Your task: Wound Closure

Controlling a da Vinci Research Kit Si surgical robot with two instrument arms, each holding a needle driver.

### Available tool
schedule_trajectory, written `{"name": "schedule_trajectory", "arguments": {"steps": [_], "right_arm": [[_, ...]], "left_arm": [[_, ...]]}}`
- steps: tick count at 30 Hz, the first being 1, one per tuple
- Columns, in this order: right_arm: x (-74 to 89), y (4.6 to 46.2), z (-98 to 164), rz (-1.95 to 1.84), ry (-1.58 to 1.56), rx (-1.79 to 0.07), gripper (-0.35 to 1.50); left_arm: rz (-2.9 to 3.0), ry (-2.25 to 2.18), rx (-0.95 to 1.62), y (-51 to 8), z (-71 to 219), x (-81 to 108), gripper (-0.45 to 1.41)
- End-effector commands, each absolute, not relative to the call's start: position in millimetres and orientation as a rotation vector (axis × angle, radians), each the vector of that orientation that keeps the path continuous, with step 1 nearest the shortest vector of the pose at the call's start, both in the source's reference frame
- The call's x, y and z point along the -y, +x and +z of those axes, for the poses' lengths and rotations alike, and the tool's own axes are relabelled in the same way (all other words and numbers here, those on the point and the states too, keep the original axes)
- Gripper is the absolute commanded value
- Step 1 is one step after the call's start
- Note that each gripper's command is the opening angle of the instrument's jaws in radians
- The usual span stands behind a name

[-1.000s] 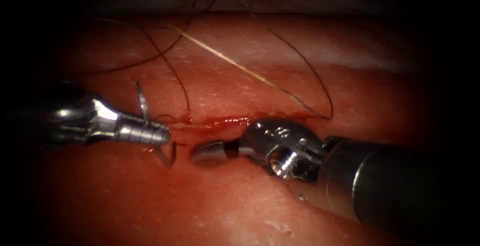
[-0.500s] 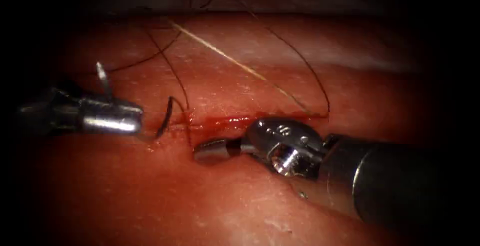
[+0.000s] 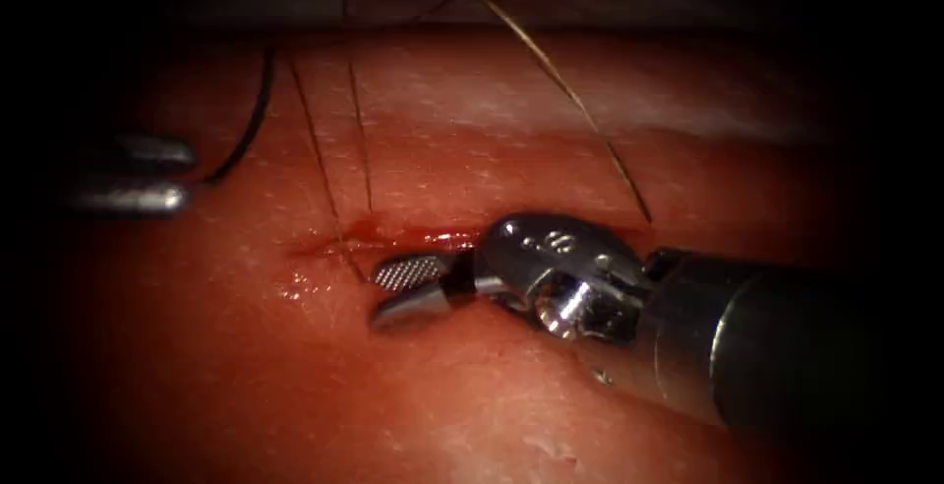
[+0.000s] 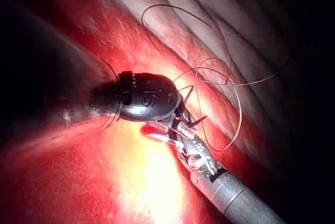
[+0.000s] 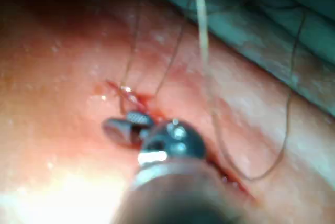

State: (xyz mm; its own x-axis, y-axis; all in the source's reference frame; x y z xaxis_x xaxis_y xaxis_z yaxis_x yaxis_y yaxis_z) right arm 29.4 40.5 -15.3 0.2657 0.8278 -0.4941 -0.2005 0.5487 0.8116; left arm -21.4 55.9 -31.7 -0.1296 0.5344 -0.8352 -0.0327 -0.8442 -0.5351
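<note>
Cut runs crosswise on the tissue, with red fluid along its line. The needle is out of the tissue, well to the left of the cut and above its level. It reads as a dark arc, thicker than the strands. Its long axis climbs from the left tool up and away from the cut. The left tool looks clamped on the needle near the arc's lower end; exactly where along the curve is hard to tell. That arm is plainly the nearer one to the needle. The right tool lies at the cut's left end, just below the line. Its jaws are parted a little, the ribbed face of the upper one shows, and nothing is between them. Two fine runs of thread rise from the cut's left end, straight and close together, just beside the right tool's tips but not touching them as far as I can see. A paler, longer strand comes down to the cut's right end, behind the right tool's wrist. The key relation, in my judgement, is that the needle sits far left of the cut while the thread is anchored at the cut's left end, so the line between them is the left arm's to manage. The right tool's tips and the loose pale strand are the nearest things that could foul it.
</note>
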Motion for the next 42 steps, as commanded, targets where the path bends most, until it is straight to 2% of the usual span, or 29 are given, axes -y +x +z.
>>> {"name": "schedule_trajectory", "arguments": {"steps": [1, 14, 18, 19, 20, 21, 22, 31, 42], "right_arm": [[-40.5, 30.8, -15, 0.773, 0.699, -1.09, 0.57], [-41.7, 31.8, -15, 0.766, 0.64, -1.1, 0.51], [-41.8, 32.1, -14, 0.767, 0.63, -1.101, 0.41], [-41.8, 32.3, -14, 0.768, 0.629, -1.101, 0.36], [-41.8, 32.3, -14, 0.769, 0.629, -1.101, 0.22], [-41.7, 32.5, -14, 0.766, 0.622, -1.102, -0.15], [-41.6, 32.4, -15, 0.741, 0.647, -1.102, -0.35], [-39.4, 30.2, -20, 0.712, 0.755, -1.052, -0.35], [-35.6, 32.6, -30, 0.658, 0.909, -1.04, -0.35]], "left_arm": [[2.026, -1.769, 0.564, -21.7, -31, -56.0, -0.35], [2.006, -1.811, 0.665, -21.3, -34, -56.1, -0.35], [2.009, -1.813, 0.673, -21.4, -34, -56.0, -0.35], [2.009, -1.813, 0.674, -21.5, -35, -56.0, -0.35], [2.009, -1.813, 0.674, -21.5, -35, -56.0, -0.35], [2.008, -1.813, 0.674, -21.7, -35, -56.0, -0.35], [2.007, -1.814, 0.676, -21.7, -35, -56.1, -0.35], [2.02, -1.788, 0.626, -20.9, -33, -56.0, -0.35], [2.038, -1.763, 0.587, -19.4, -31, -53.7, -0.35]]}}
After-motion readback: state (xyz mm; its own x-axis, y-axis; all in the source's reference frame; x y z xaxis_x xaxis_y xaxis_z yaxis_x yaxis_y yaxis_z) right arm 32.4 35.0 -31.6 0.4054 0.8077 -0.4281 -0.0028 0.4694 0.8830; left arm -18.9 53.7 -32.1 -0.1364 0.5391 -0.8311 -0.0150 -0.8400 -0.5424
